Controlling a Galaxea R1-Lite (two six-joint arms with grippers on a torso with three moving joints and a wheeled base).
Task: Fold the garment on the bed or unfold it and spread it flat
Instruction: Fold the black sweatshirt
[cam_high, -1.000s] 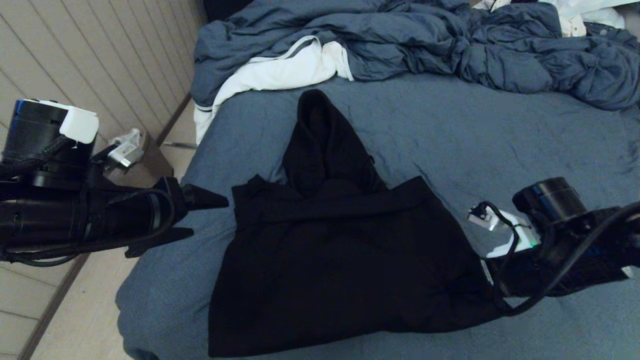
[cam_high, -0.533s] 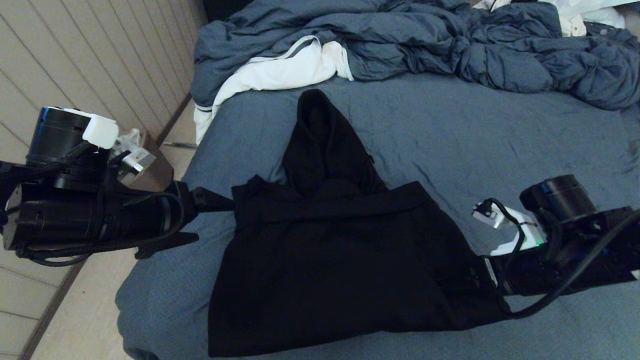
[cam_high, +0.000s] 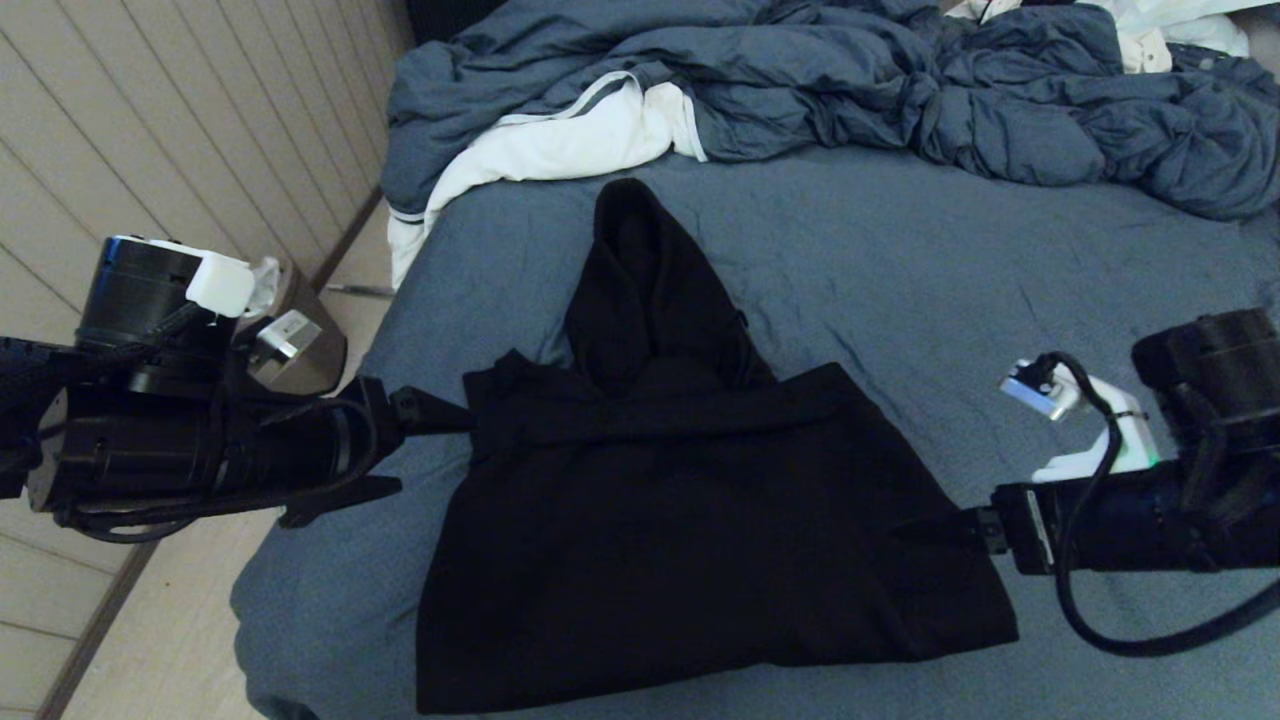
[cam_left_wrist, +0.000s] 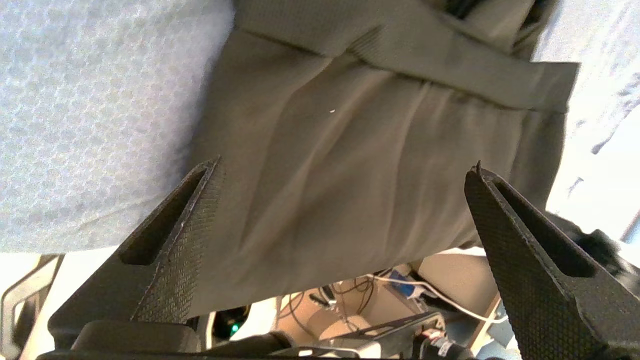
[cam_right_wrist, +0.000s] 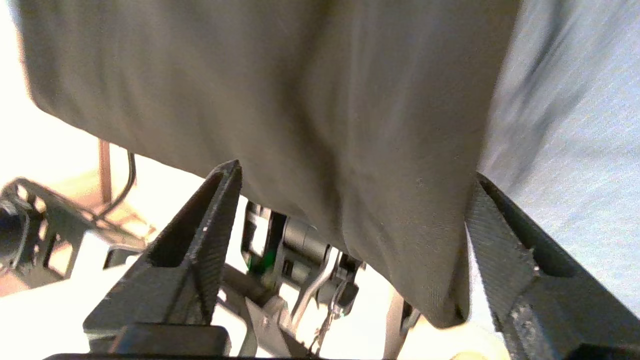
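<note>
The black hoodie lies on the bed, its body folded into a broad block and its pointed hood stretched toward the far side. My left gripper is open at the hoodie's left edge, near the shoulder fold. In the left wrist view the cloth fills the space between the spread fingers. My right gripper is open at the hoodie's right edge, low over the sheet. The hoodie's edge hangs between its wide-apart fingers.
A rumpled blue-grey comforter and a white cloth with a dark stripe are heaped at the far end of the bed. Left of the bed are the floor, a metal bin and a panelled wall.
My left gripper lowered slightly at the hoodie's left edge. My right gripper rose and opened, and the hoodie's right corner now lies flatter.
</note>
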